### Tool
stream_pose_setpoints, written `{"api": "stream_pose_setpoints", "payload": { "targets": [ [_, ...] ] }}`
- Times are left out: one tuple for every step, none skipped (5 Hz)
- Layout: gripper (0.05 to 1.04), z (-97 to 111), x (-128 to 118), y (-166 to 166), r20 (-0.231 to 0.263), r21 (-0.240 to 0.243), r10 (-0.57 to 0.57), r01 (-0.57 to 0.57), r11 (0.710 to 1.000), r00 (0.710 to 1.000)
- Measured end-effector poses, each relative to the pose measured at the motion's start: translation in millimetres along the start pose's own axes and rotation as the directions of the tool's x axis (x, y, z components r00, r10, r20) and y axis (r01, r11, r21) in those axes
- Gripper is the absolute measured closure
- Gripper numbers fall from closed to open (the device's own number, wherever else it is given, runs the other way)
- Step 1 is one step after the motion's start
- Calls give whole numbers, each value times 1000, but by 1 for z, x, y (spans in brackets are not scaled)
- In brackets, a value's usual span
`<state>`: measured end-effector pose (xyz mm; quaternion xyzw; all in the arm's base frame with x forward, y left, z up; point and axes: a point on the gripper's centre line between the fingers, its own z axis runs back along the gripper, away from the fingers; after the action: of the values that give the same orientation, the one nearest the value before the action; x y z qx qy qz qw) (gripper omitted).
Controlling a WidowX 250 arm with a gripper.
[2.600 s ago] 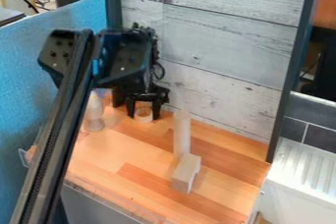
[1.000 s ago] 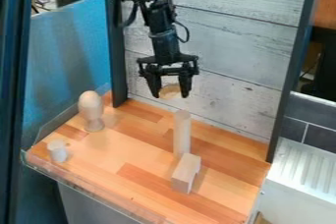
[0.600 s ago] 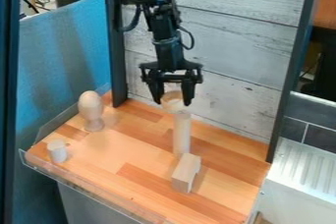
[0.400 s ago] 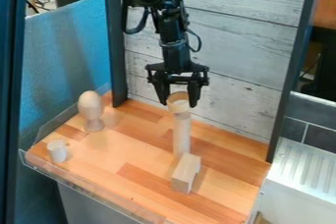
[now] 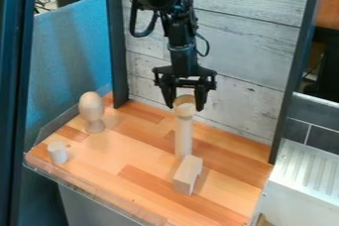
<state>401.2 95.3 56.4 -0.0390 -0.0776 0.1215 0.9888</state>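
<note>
Over the back of the wooden table point(image 5: 112, 153), the black gripper point(image 5: 185, 106) points down, its fingers on either side of a small, pale wooden round piece point(image 5: 185, 112). That piece is at the top end of an upright pale cylinder point(image 5: 183, 138); whether the two touch, I cannot tell. Right at the cylinder's foot lies a notched wooden block point(image 5: 187, 175). An egg-shaped wooden piece on a narrower foot point(image 5: 91, 111) stands at the table's left, and a short whitish cylinder point(image 5: 58, 152) is near the front left corner.
Grey wooden boards point(image 5: 242, 61) rise behind the table, with a dark post point(image 5: 117, 51) at their left and another point(image 5: 295, 76) at their right. A blue panel point(image 5: 69, 61) borders the left side. At lower right is a white ribbed surface point(image 5: 308, 170).
From low at the back left, my gripper has risen and moved right with the round piece, then come slightly down over the upright cylinder. The other pieces have kept their places.
</note>
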Motion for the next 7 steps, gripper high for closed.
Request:
{"api": "stream_pose_setpoints", "payload": {
  "targets": [
    [288, -1, 5, 3, 2, 17, 6, -6, 1000, 1000],
    [289, -9, 2, 6, -20, 47, 5, -4, 999, 1000],
    [289, -10, 2, 7, -20, 61, -5, 7, 998, 1000],
    [288, -12, -1, 7, -31, 62, -7, 9, 998, 1000],
    [289, -15, -5, 6, -42, 59, -15, 17, 998, 999],
    [289, -18, -9, 4, -54, 53, -18, 21, 998, 998],
    [245, -18, -8, 4, -48, 51, -9, 11, 999, 999]
  ]
}}
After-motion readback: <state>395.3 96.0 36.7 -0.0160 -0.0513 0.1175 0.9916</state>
